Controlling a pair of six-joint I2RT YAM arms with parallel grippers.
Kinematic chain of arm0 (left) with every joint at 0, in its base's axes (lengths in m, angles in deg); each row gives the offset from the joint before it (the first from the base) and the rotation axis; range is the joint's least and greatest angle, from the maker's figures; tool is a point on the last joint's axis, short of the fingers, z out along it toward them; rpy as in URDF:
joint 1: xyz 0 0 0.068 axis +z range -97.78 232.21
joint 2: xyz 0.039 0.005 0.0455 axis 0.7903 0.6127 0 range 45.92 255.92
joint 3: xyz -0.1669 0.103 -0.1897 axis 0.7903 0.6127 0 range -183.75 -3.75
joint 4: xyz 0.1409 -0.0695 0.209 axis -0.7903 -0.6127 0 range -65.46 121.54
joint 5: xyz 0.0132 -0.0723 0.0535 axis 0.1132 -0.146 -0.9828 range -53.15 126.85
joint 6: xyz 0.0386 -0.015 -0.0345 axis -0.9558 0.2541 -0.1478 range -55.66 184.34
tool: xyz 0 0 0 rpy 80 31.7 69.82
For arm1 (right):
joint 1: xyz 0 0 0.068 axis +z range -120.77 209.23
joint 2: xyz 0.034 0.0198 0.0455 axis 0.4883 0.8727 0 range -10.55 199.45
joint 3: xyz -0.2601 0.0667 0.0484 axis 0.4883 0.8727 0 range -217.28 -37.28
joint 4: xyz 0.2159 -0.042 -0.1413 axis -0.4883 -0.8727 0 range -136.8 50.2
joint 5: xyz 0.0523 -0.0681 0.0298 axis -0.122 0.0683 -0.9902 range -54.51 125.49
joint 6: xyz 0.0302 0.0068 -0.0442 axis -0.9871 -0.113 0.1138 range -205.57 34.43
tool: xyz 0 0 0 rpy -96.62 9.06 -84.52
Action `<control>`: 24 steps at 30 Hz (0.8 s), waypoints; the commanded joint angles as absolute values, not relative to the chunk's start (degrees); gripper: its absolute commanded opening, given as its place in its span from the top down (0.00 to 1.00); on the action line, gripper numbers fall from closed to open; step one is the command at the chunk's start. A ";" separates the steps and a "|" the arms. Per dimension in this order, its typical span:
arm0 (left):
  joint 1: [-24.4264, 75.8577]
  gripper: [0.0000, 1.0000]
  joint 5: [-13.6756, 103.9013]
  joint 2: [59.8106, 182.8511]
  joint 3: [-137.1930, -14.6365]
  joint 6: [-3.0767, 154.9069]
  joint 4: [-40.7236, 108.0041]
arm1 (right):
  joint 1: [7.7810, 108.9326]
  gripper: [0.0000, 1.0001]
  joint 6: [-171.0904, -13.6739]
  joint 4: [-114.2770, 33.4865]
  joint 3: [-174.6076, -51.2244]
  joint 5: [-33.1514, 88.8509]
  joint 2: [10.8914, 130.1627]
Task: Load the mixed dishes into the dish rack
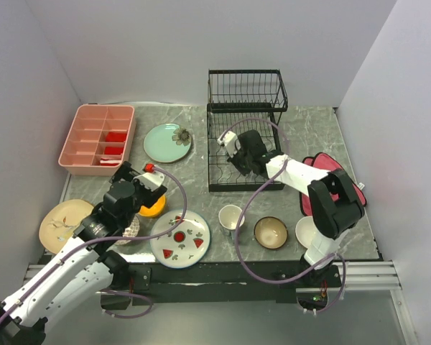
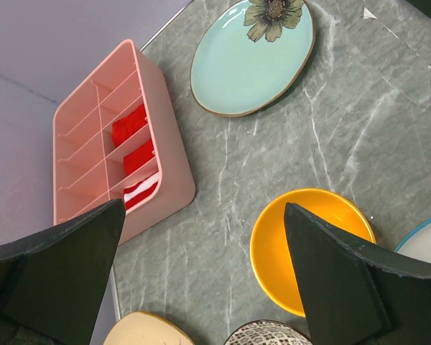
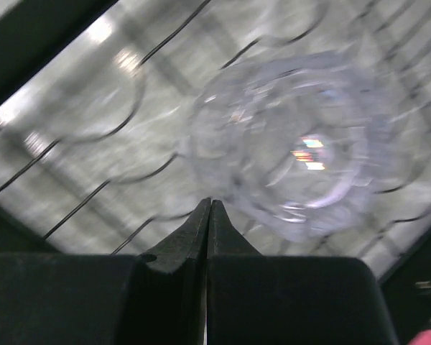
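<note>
My left gripper (image 1: 148,184) hangs open and empty over the left table. In the left wrist view, the left gripper (image 2: 201,215) has its right finger over the orange bowl (image 2: 276,248). The patterned bowl (image 2: 269,334), tan plate (image 2: 144,330) and mint floral plate (image 2: 251,57) lie around it. My right gripper (image 1: 241,154) reaches into the black dish rack (image 1: 246,93). In the right wrist view, the right gripper (image 3: 210,203) is shut at the rim of the clear glass (image 3: 302,144), above the rack's wires (image 3: 93,194).
The watermelon plate (image 1: 180,238), white mug (image 1: 231,217), brown bowl (image 1: 271,232) and white bowl (image 1: 304,231) lie along the front. The pink compartment tray (image 1: 97,138) sits at the back left. The red cloth (image 1: 322,164) lies right of the rack.
</note>
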State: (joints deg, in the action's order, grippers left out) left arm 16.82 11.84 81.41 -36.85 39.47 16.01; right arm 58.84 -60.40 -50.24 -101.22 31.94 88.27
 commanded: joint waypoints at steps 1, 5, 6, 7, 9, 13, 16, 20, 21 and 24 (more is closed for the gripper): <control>17.94 0.00 13.56 81.52 -38.99 41.84 18.09 | 56.92 1.00 -58.06 -44.29 -106.80 35.32 89.99; 18.11 0.00 13.47 82.57 -39.16 41.57 18.97 | 56.74 1.00 -56.74 -41.39 -109.61 39.09 93.33; 18.11 0.00 13.39 82.75 -39.17 41.66 19.14 | 56.74 1.00 -56.57 -41.12 -110.05 39.27 94.64; 18.20 0.00 13.47 83.01 -39.25 41.75 19.23 | 56.65 1.00 -56.30 -40.86 -110.58 39.18 95.43; 18.20 0.00 13.65 83.10 -39.34 42.01 18.79 | 56.65 1.00 -56.21 -39.98 -111.81 39.10 97.27; 18.11 0.01 13.30 83.28 -39.87 42.01 17.83 | 56.65 1.00 -56.65 -38.58 -113.83 37.52 99.40; 18.11 0.01 13.21 83.37 -39.96 41.84 17.47 | 56.91 1.00 -56.48 -37.43 -113.75 36.81 99.75; 18.11 0.00 12.77 83.28 -39.87 41.57 17.74 | 57.18 1.00 -55.25 -35.86 -111.56 35.58 98.61; 18.11 0.00 12.77 83.37 -39.87 41.31 17.82 | 57.18 1.00 -54.38 -35.24 -110.85 34.45 97.91; 18.11 0.00 12.59 83.54 -39.96 40.87 18.26 | 57.27 1.00 -52.62 -35.23 -110.14 33.03 97.81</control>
